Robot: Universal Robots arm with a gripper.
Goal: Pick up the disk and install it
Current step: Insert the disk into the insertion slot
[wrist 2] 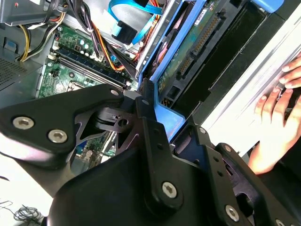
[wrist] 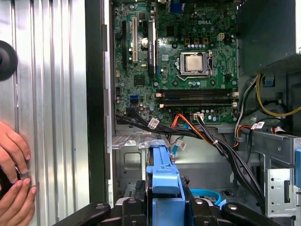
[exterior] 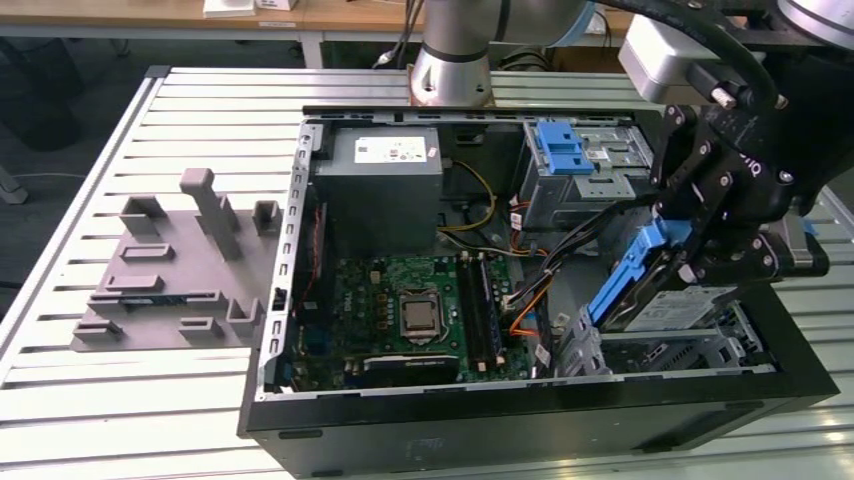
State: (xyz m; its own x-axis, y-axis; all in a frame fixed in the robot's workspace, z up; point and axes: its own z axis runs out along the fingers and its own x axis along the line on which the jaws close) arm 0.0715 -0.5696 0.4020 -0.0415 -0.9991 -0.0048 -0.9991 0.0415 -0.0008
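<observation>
One black pincer (exterior: 674,262) on a single robot arm (exterior: 447,60) pinches the disk (exterior: 638,290), its fingers pressed against the blue plastic bracket that frames the drive. In the exterior view the disk hangs steeply tilted, almost on edge. Its long axis slants from the pincer down toward the exterior view's left, inside the case. Its lower end dips among the grey metal drive bays there, and I cannot tell whether it touches them. The labelled silver face turns toward the exterior view's right. In the second wrist view the disk (wrist 2: 188,61) shows a green circuit board on its other face. In the first wrist view the pincer (wrist: 165,207) grips the blue bracket (wrist: 164,181) from both sides.

There is one open black computer case (exterior: 534,420), lying on its side. Inside it are one green motherboard (exterior: 414,310), one grey metal box (exterior: 387,185) with a white sticker, one grey cage with a blue latch (exterior: 571,150), and loose bundles of coloured cables (wrist: 207,134).

The case lies on a table (exterior: 120,400) of ribbed silver metal slats. One flat grey fixture plate (exterior: 174,275) with upright blocks lies right beside the case, toward the exterior view's left. A person's hand (wrist: 14,153) rests on the slats beside the case. Behind the table stands a pale wooden desk (exterior: 267,12).
</observation>
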